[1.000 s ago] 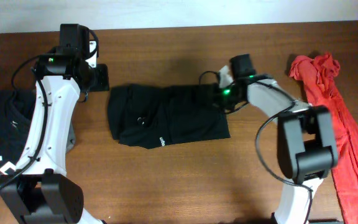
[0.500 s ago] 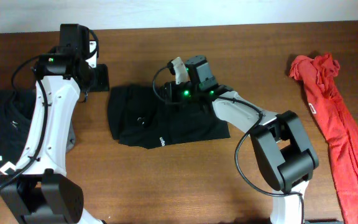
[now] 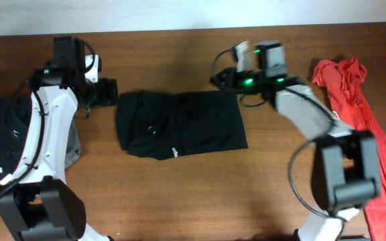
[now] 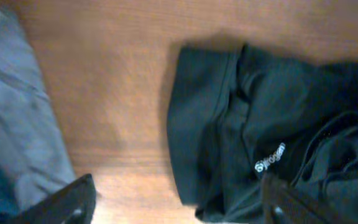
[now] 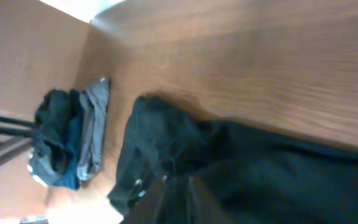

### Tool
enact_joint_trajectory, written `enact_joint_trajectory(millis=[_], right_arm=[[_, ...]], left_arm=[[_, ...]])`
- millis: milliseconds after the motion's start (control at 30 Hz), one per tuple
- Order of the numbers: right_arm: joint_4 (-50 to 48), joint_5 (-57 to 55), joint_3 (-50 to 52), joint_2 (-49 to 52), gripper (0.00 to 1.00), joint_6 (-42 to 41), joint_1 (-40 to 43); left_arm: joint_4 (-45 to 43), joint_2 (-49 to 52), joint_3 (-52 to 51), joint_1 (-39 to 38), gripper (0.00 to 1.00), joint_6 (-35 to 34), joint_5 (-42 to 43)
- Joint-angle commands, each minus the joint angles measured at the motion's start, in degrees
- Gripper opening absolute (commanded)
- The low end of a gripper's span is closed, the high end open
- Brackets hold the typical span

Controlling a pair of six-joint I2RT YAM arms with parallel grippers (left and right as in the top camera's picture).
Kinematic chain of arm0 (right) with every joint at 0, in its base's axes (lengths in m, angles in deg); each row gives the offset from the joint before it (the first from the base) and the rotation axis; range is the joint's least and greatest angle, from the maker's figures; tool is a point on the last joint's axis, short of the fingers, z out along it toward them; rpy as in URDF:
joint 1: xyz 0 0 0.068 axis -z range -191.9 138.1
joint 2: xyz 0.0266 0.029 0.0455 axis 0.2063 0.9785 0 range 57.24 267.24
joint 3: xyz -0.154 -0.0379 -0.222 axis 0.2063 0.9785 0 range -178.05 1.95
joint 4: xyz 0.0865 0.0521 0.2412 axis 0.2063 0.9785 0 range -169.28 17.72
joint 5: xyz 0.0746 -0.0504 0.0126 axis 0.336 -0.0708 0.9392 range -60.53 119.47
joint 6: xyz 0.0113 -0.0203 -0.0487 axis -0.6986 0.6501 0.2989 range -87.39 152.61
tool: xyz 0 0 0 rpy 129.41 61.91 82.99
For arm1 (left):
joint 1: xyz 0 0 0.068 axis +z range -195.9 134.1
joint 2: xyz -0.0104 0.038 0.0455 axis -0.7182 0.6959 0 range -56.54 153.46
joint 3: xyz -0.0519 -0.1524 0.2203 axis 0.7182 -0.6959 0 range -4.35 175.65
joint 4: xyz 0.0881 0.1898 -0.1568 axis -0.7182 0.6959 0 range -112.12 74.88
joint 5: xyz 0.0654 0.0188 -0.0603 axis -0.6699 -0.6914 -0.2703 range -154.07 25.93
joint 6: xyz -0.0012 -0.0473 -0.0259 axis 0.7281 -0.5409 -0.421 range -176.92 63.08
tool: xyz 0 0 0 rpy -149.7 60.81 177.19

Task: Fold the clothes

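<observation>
The clothes in hand are a black garment point(image 3: 179, 124), lying folded at the table's middle; a small white logo point(image 4: 270, 158) shows on it. My left gripper point(image 3: 106, 92) hovers just off its upper left corner, open wide. In the left wrist view the left gripper point(image 4: 179, 205) has one finger over bare wood and the other finger point(image 4: 291, 202) over the black garment point(image 4: 260, 112). My right gripper point(image 3: 222, 77) hangs over the upper right corner. In the right wrist view its dark, blurred fingers point(image 5: 166, 205) merge with the black garment point(image 5: 260, 168), so their gap is unreadable.
A red garment point(image 3: 354, 114) is strewn along the right side of the table. A heap of dark blue and grey clothes point(image 3: 5, 134) lies at the left edge, also seen as grey cloth point(image 4: 11, 124) and a dark heap point(image 5: 67, 137). Bare wood runs along the front.
The right arm swept left across the black garment, then drew back to its upper right corner. The left gripper opened wider and came down slightly.
</observation>
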Motion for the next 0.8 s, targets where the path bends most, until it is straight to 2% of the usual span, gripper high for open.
enact_joint_trajectory(millis=[0,100,200,233,267,467,767], right_arm=[[4.13,0.92,-0.72,-3.39,0.24,2.4,2.95],[9.97,0.81,-0.72,-3.48,0.27,6.14,5.27],[15.26,0.81,-0.72,-3.48,0.28,11.41,6.88],[16.63,0.79,-0.72,-3.48,0.28,12.85,7.26],[17.73,0.81,-0.72,-3.48,0.28,13.99,7.63],[22.62,-1.84,-0.72,-3.48,0.28,16.48,8.72],[26.34,-5.27,-0.72,-3.48,0.27,18.67,8.7]], left_arm=[[-2.05,3.08,-4.59,0.59,0.87,1.44,5.42],[-3.98,7.02,-6.36,0.59,0.87,1.81,7.52],[-6.6,10.82,-6.36,0.52,0.87,6.49,16.35],[-7.48,11.89,-6.36,0.52,0.91,7.39,18.18],[-8.22,13.29,-6.36,0.46,0.92,7.52,18.82],[-9.33,20.2,-6.36,-0.85,0.92,8.92,27.28],[-9.94,23.17,-6.36,-3.5,0.9,9.03,27.21]])
